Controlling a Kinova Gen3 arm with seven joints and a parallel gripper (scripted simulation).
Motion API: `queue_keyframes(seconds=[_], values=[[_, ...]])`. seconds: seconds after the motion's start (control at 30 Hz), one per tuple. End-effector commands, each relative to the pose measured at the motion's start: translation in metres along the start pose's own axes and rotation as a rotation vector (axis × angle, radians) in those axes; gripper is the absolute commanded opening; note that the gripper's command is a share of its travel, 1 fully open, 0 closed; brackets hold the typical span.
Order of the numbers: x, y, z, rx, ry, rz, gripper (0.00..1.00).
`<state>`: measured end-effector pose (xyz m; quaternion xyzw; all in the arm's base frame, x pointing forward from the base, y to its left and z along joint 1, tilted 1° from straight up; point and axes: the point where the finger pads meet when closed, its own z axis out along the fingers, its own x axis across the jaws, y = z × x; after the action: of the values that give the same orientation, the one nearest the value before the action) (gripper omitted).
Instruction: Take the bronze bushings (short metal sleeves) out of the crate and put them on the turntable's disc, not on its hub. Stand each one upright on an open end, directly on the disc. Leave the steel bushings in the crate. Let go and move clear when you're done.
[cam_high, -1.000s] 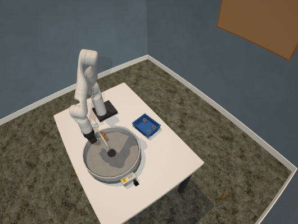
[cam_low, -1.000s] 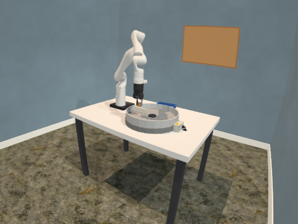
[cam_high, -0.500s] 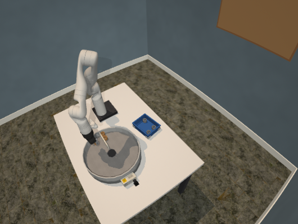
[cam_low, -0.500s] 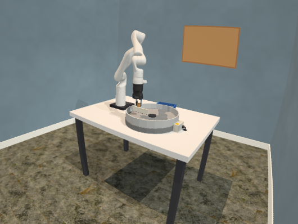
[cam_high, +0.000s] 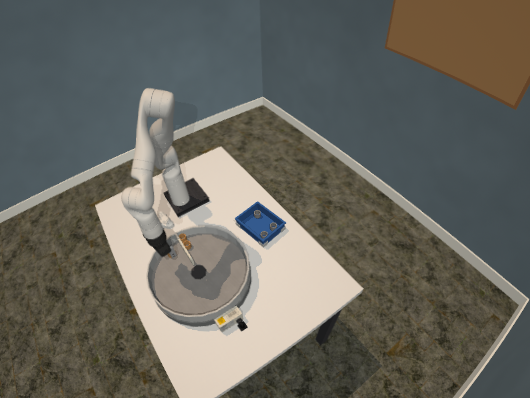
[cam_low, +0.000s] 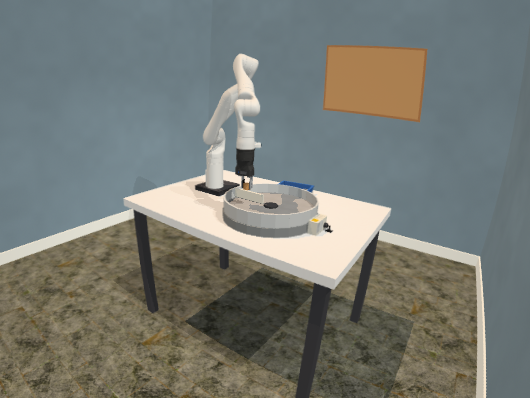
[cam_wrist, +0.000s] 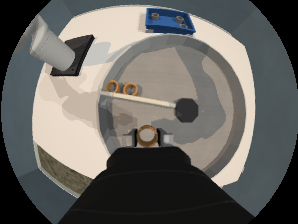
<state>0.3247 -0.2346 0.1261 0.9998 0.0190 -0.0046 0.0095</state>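
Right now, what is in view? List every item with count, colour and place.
table: one, white, on the mottled floor
turntable: one, grey, mid-table
hub: one, black, disc centre
bronze bushings: two on the disc beside the white bar; a third in the claw
crate: one, blue, beside the turntable
steel bushings: three, grey, in the crate
control box: one, beige, at the turntable rim
board: one, brown, on the wall
arm: one, white
claw: one, black, shut on a bushing
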Motion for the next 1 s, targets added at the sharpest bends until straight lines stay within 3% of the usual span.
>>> queue_keyframes(seconds=[0.0, 0.5, 0.7, 0.97], values=[[0.000, 0.000, -0.001, -0.001, 0.002, 0.000, 0.00], [0.000, 0.000, 0.000, -0.001, 0.002, 0.000, 0.00], [0.000, 0.001, 0.023, -0.001, 0.002, 0.000, 0.00], [0.000, 0.001, 0.025, -0.001, 0.002, 0.000, 0.00]])
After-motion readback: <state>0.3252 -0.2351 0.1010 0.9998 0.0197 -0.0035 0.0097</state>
